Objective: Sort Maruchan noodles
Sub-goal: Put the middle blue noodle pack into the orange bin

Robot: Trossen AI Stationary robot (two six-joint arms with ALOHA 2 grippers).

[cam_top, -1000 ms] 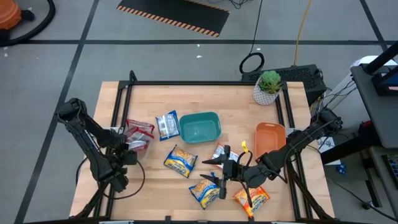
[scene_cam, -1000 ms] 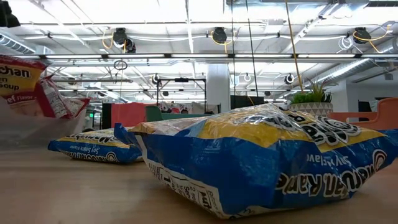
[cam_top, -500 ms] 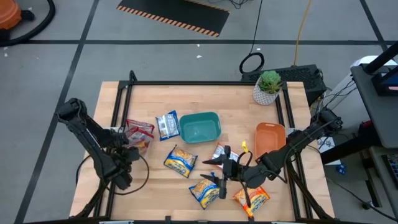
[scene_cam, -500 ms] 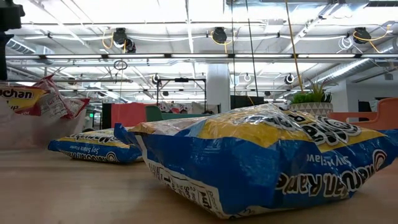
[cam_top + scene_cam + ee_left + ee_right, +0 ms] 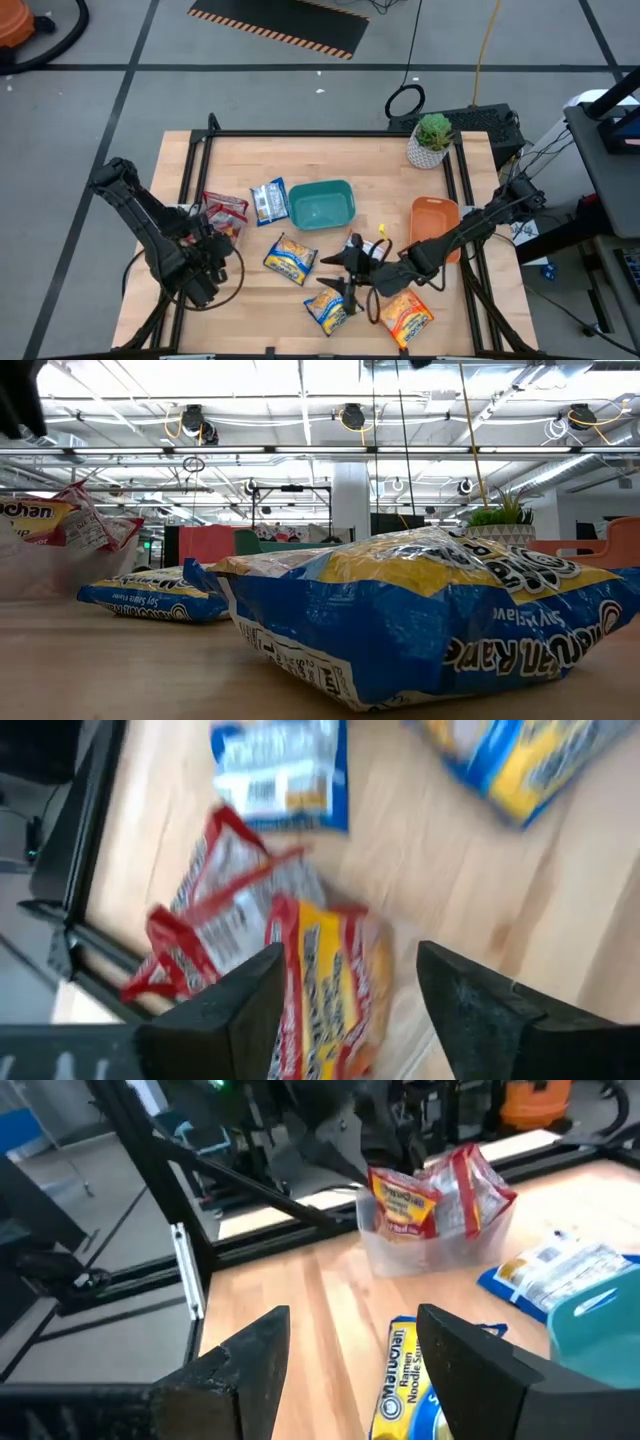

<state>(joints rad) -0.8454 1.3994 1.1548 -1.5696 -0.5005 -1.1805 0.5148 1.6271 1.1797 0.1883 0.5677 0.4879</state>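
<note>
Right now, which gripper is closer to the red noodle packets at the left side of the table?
Left. The left gripper hovers open just beside the red packets. The right gripper is open farther across the table, near the blue-and-yellow packets.

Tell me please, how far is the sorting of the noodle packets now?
Done: two red packets sit together at the table's left edge, in what the right wrist view shows as a clear container. In hand: nothing; the left claw hangs open above them, and the right claw is open over a blue-and-yellow packet. Left: another blue-and-yellow packet, the blue-and-white packet and the orange packet lie loose. The teal bin holds none.
</note>
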